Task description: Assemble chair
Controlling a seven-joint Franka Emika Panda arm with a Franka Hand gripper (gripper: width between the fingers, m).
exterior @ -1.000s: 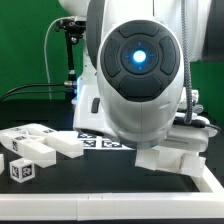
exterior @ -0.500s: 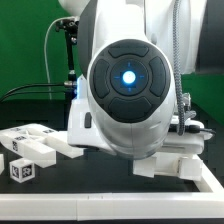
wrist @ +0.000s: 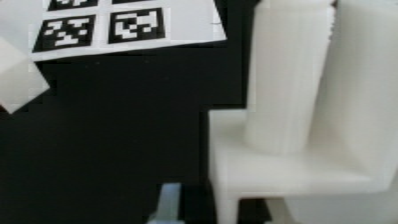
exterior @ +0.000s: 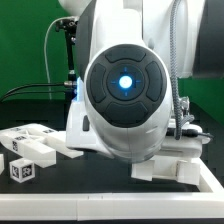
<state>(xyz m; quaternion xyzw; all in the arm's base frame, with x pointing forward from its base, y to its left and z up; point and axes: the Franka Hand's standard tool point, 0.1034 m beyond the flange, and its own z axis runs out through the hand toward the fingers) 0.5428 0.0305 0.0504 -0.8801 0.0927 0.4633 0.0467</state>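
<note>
Nearest the wrist camera, the tool [wrist: 169, 205] is seen only as a grey-blue tip at the picture's edge. Its jaws are clenched together and a thin part of the chair is held between them. Just beside that tip the partly built chair [wrist: 294, 140] is met: a flat slab [wrist: 365, 165] to which a long rounded bar [wrist: 294, 60] is joined. The bar's long axis is directed away from the tool, toward the side where the marker board [wrist: 125, 25] lies on the black table [wrist: 125, 120]. Whether the tip holds the slab by its edge cannot be told.

In the exterior view the chair is found low on the table at the exterior view's right, half hidden under the robot body [exterior: 125, 85], by which the tool itself is covered. The loose white parts [exterior: 30, 150] are set well apart from it, at the exterior view's left.

The coming move is judged to turn on this hold. The chair is held in the clenched tool, so a setting down and then a release would be called for.
</note>
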